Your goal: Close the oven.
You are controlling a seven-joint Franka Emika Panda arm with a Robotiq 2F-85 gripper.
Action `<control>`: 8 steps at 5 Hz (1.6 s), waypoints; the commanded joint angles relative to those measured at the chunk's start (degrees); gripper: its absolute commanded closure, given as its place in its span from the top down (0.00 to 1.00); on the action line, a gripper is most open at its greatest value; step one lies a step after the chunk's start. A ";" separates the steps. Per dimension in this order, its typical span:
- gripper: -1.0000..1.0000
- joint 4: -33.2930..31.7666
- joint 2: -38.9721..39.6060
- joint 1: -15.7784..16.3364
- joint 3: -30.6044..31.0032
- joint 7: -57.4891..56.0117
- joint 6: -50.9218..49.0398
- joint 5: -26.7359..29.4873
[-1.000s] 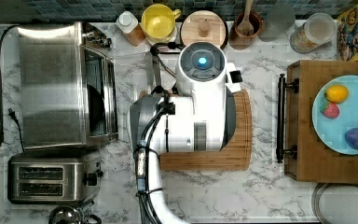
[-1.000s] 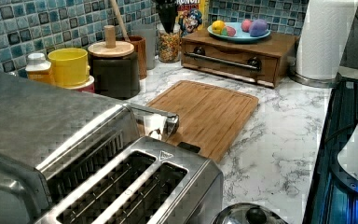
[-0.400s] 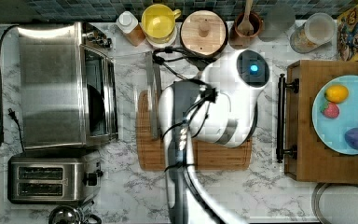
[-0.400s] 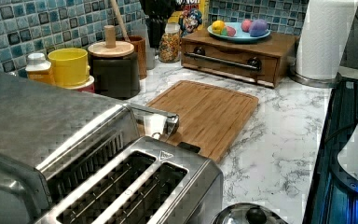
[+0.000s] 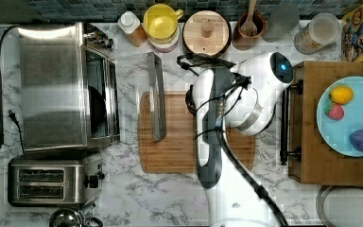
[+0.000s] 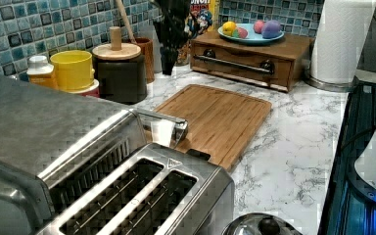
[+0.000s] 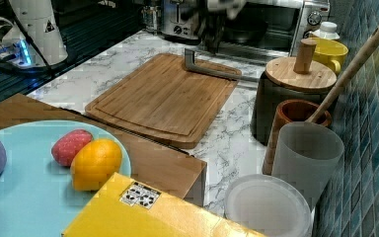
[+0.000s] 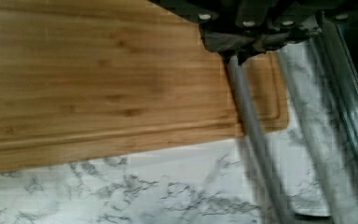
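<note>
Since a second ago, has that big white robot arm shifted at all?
Yes. In the top view, the arm has swung toward the top view's right, away from the oven and toward the wooden box.

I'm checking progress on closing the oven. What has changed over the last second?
In the top view, the arm swung toward the top view's right, off the oven side and over the cutting board. The oven door, with its handle, still lies open, and nothing else on the counter moved.
</note>
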 commanded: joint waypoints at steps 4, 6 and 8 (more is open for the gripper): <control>0.00 10.58 11.75 -0.69 6.77 -20.97 5.84 20.54; 0.00 13.51 14.11 0.15 8.84 -19.15 4.37 18.23; 0.00 19.83 17.00 -0.54 9.24 -15.55 -4.74 11.99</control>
